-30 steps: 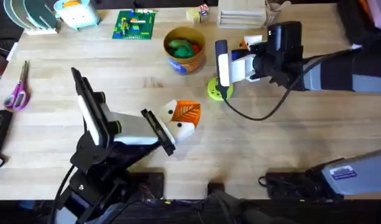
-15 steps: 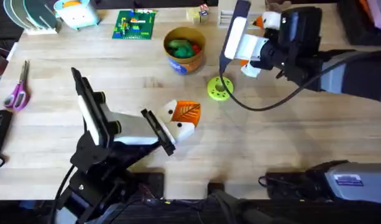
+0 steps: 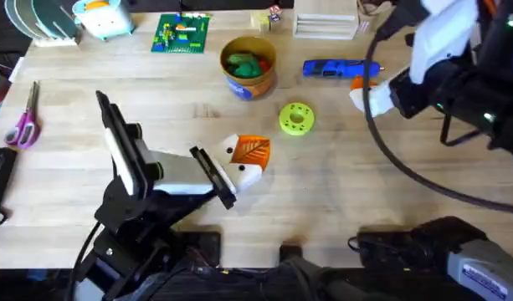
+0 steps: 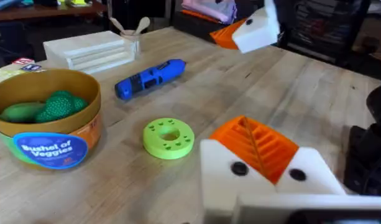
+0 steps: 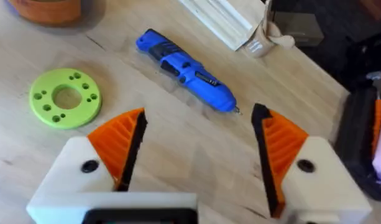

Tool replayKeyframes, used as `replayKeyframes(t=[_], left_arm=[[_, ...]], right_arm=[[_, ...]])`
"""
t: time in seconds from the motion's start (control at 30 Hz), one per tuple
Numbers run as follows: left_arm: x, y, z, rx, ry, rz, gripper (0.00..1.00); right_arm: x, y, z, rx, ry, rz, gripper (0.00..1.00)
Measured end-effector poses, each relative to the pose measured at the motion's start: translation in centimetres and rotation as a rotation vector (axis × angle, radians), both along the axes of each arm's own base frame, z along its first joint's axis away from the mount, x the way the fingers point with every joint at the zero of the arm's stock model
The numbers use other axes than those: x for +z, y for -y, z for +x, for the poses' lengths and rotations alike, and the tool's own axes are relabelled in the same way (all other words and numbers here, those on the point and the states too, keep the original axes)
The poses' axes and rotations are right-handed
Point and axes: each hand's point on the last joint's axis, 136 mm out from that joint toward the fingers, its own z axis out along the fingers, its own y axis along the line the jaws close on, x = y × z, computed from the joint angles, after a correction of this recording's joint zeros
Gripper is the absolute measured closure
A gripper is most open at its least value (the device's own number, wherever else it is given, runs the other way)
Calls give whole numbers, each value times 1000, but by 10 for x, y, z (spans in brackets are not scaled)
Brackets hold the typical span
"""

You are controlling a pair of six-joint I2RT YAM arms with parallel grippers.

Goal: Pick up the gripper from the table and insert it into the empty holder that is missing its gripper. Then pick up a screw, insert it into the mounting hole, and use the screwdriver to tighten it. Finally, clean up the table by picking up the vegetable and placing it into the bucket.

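The blue screwdriver [image 5: 185, 71] lies flat on the desk [image 3: 365, 201] near the yellow bucket [image 3: 248, 65]. The right hand [image 5: 199, 146] hangs spread and empty. It looks light, stiff and slippery; grip mid-barrel.

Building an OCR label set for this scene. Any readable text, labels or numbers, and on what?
"Bushel of Veggies": blue label on the side of the yellow bucket, read from the left wrist view.
Blue screwdriver: dark marking on its barrel, too small to read.
Small block beside the white stack: coloured print, blurred, unreadable.
Lime-green disc: holes, no text.
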Motion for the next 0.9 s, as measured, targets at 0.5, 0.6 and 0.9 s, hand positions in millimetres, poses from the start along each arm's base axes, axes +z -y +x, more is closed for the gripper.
replayKeyframes(t=[0.5, 0.6, 0.9], left_arm=[[7, 0, 1, 2, 26, -14, 8], [16, -1, 2, 15, 55, -30, 8], [51, -29, -10, 120, -100, 109, 8]], right_arm=[[51, 15, -58, -86, 128, 206, 14], [51, 15, -58, -101, 122, 235, 14], [51, 15, -58, -140, 107, 306, 14]])
